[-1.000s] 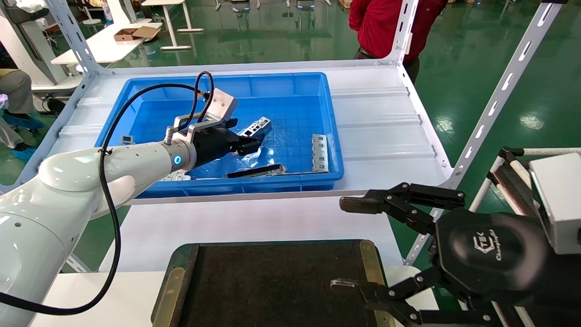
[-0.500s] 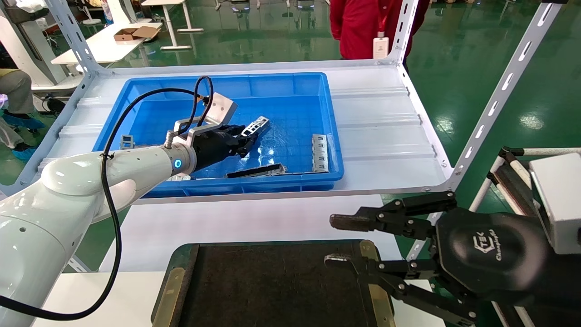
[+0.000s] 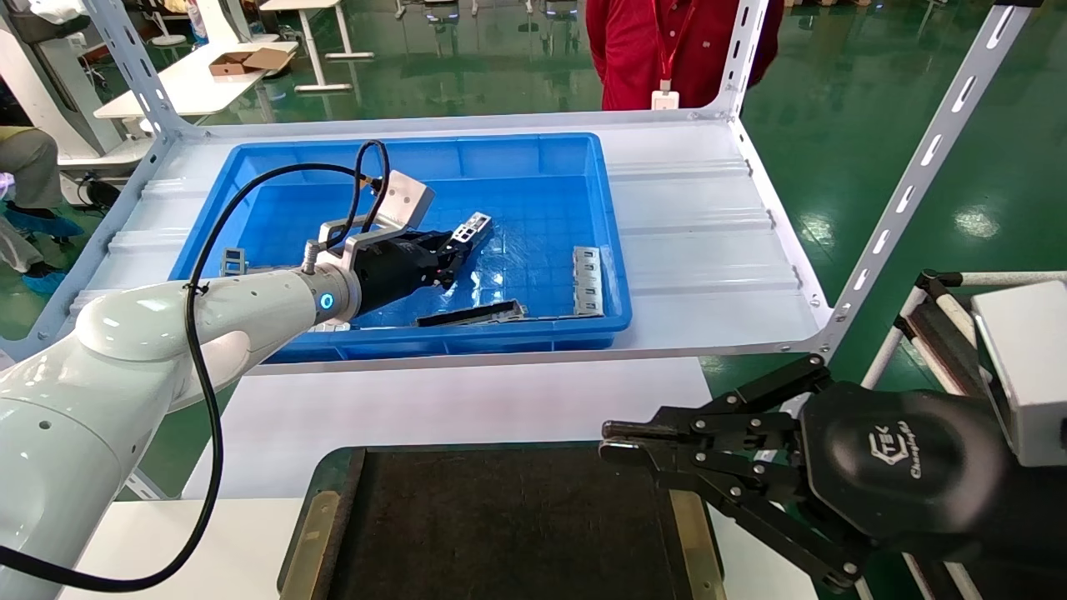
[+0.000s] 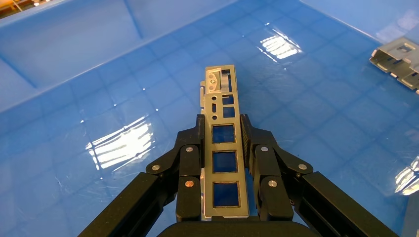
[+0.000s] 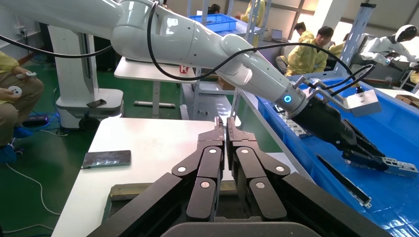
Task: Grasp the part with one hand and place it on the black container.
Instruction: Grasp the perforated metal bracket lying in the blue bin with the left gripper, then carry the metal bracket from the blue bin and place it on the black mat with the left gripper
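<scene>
The part (image 3: 468, 227) is a narrow silver bracket with square cut-outs. My left gripper (image 3: 446, 254) is shut on it inside the blue bin (image 3: 450, 343) and holds it tilted, its far end raised. In the left wrist view the part (image 4: 223, 148) runs lengthwise between the black fingers (image 4: 190, 163) of the left gripper (image 4: 222, 122). The black container (image 3: 500, 533) lies at the near table edge with brass strips along its sides. My right gripper (image 3: 615, 442) is shut and empty over the container's right side; in its own view the right gripper (image 5: 223, 123) has its fingers pressed together.
In the bin lie stacked grey plates (image 3: 588, 279), a long dark strip (image 3: 471, 314) and small pieces at the left wall (image 3: 232, 260). White shelf posts (image 3: 917, 175) slant up on the right. A person in red (image 3: 667, 42) stands behind the shelf. A phone (image 5: 106, 159) lies on the table.
My left gripper moved onto the part and shut on it. My right gripper went from wide open to shut. The person in red shifted left.
</scene>
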